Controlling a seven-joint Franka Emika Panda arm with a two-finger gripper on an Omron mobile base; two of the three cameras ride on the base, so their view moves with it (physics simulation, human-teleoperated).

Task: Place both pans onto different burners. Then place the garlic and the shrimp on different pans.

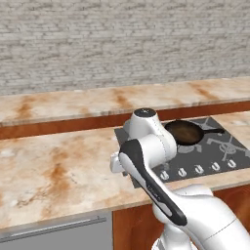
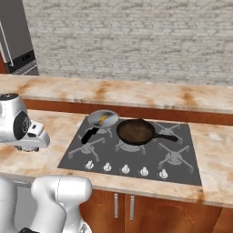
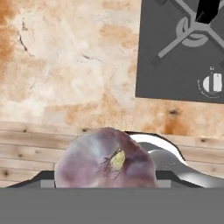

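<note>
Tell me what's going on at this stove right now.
The gripper holds the garlic above the counter, left of the cooktop. Both pans already sit on burners: the steel pan has the orange shrimp in it, and the dark pan is empty, likely where the garlic goes.

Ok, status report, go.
Claw shut on garlic, over the counter left of the stove. Shrimp in steel pan. Dark pan empty, path clear.

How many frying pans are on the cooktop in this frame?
2. The silvery pan sits on the rear left burner with a small orange piece in it; the dark pan sits on the centre burner beside it, handle pointing right. None seems hidden.
</note>
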